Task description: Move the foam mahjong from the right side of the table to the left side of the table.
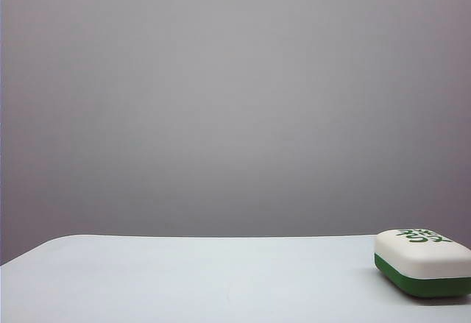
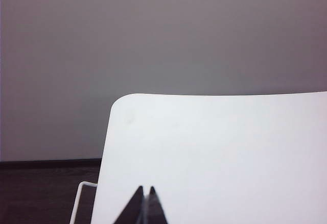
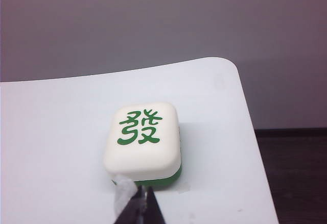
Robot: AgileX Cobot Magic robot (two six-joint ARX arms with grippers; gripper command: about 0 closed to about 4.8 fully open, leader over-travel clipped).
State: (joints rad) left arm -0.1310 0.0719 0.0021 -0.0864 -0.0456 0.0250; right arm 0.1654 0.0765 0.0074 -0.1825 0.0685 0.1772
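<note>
The foam mahjong [image 1: 422,261] lies flat at the right end of the white table [image 1: 184,279], white on top with a dark green base and green characters. In the right wrist view the mahjong [image 3: 143,140] sits just beyond my right gripper [image 3: 144,192], which is shut with nothing between its fingers; a white scrap clings to one finger. My left gripper [image 2: 145,189] is shut and empty, above a bare part of the table [image 2: 214,147] near its rounded corner. Neither gripper appears in the exterior view.
A plain grey wall stands behind the table. The table's rounded corners and edges show in both wrist views, with dark floor [image 2: 46,193] beyond them. A thin white frame bar [image 2: 82,191] runs beside the table edge in the left wrist view.
</note>
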